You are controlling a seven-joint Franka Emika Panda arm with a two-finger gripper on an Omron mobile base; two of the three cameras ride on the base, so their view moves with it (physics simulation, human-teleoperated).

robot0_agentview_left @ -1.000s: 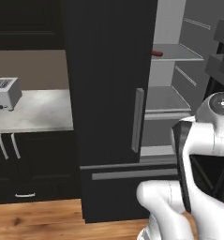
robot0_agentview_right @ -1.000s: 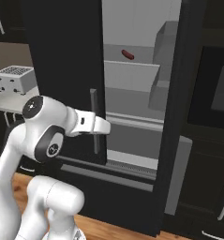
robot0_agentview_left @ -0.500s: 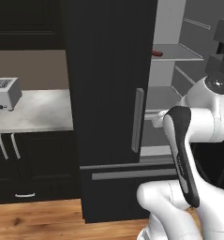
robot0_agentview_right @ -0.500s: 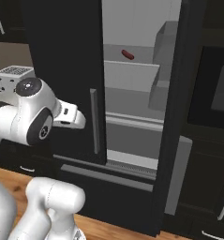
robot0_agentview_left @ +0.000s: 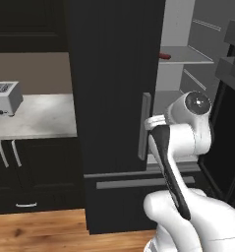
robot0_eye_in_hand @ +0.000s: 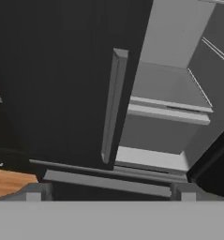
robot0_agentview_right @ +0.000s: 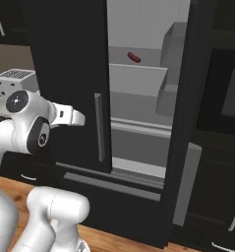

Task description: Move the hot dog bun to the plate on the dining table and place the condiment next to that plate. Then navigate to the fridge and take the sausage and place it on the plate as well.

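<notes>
Item one, the fridge point(robot0_agentview_right: 70, 59) — tall, black, its right door swung open on a pale grey interior with shelves, its left door shut and carrying a grey vertical handle point(robot0_eye_in_hand: 112, 105). Item two, the sausage point(robot0_agentview_right: 134, 57) — a small dark red rod lying on an upper shelf inside the fridge; from the left base camera I catch only its red end point(robot0_agentview_left: 164, 55) past the fridge's shut door. Item three, the gripper point(robot0_eye_in_hand: 108, 191) — I have it in front of the fridge, facing the handle and the lower shelves, empty, its fingertips spread wide apart. Item four, a toaster point(robot0_agentview_left: 4, 98) on the grey counter point(robot0_agentview_left: 40, 120) left of the fridge.
</notes>
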